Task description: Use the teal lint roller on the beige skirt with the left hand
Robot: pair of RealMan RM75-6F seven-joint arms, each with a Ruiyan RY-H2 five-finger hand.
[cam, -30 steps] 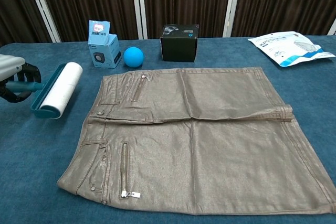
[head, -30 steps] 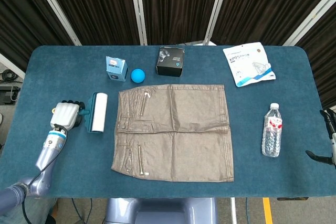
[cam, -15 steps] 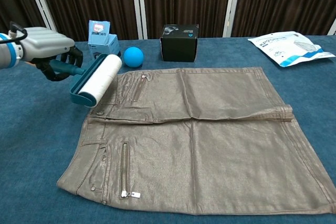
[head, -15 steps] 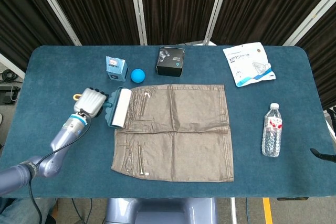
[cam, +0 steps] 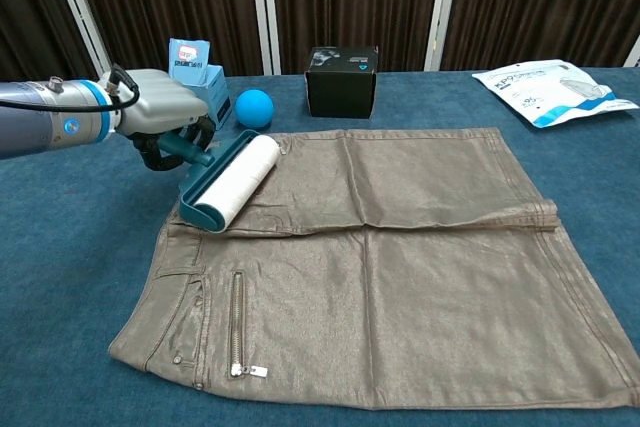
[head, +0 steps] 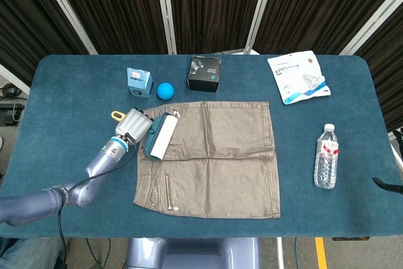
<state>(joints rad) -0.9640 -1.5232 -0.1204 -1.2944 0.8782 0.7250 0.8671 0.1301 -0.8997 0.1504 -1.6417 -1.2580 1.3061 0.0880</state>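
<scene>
Over the skirt's [cam: 390,257] waistband corner, the left hand [cam: 160,112] grips the roller [cam: 232,179] by its handle, the white drum at the fabric, contact unclear. The right hand is out of view. If the drum runs across the pocket zips [cam: 237,322], it could snag, or bunch the loose cloth toward the ball [cam: 254,107].

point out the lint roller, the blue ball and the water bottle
teal lint roller [cam: 236,179], chest view, on its white roll
blue ball [cam: 254,107], chest view, its middle
water bottle [head: 325,157], head view, on its label
</scene>
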